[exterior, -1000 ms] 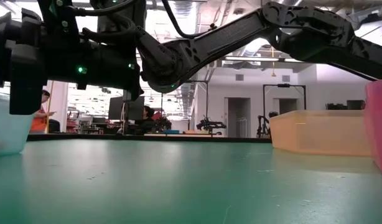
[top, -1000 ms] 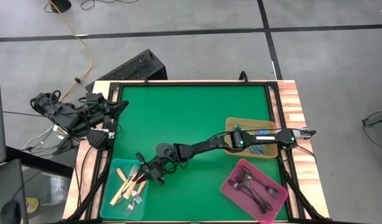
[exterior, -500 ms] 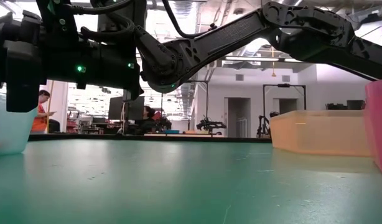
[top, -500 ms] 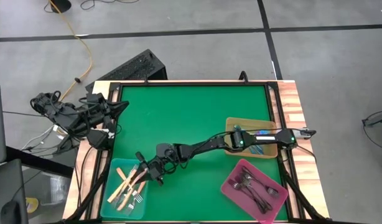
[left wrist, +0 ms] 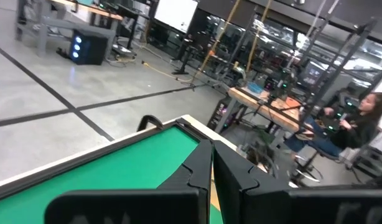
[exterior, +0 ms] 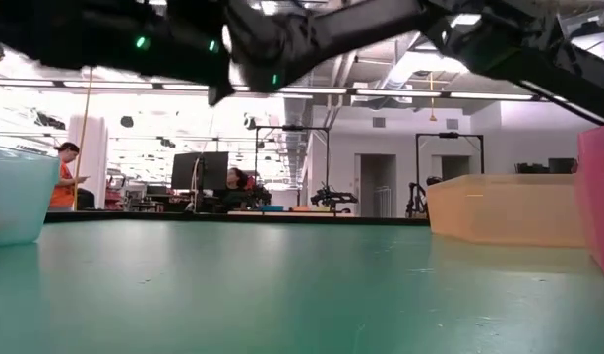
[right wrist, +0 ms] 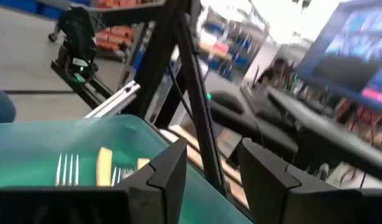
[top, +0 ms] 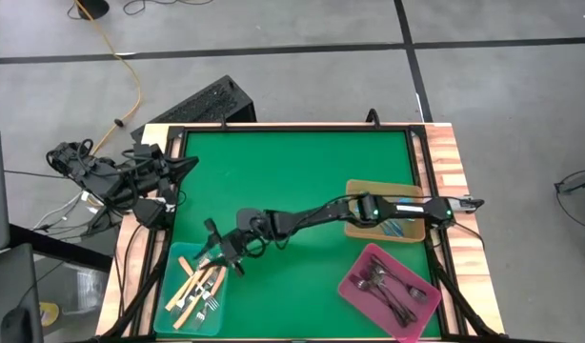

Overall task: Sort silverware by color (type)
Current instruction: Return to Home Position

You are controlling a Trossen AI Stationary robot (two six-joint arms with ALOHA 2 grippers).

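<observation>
**A:** What does the teal tray (top: 178, 255) hold?

**B:** The cream-handled forks (top: 197, 286), heaped crisscross, with no other kind among them. The right wrist view shows tines and a pale handle on its floor.

**A:** Where is the right tool (top: 216, 252)?

**B:** Above that tray's far corner, on the side nearest the middle of the table (top: 292, 171). Its fingers (right wrist: 169, 168) stand spread apart with nothing between them.

**A:** And the other containers?

**B:** The pink tray (top: 354, 284) sits well apart from the teal tray, along the same table edge. It holds the dark forks (top: 393, 291) in a loose pile. The tan tray (top: 357, 189) lies just beside the pink one, nearer the middle of the table. The right arm crosses over it, so only part of the iridescent forks (top: 399, 227) shows inside.

**A:** The left tool (top: 186, 162)?

**B:** It waits at the table's side edge, well behind the teal tray. Its fingers (left wrist: 200, 165) are pressed together and hold nothing.
</observation>
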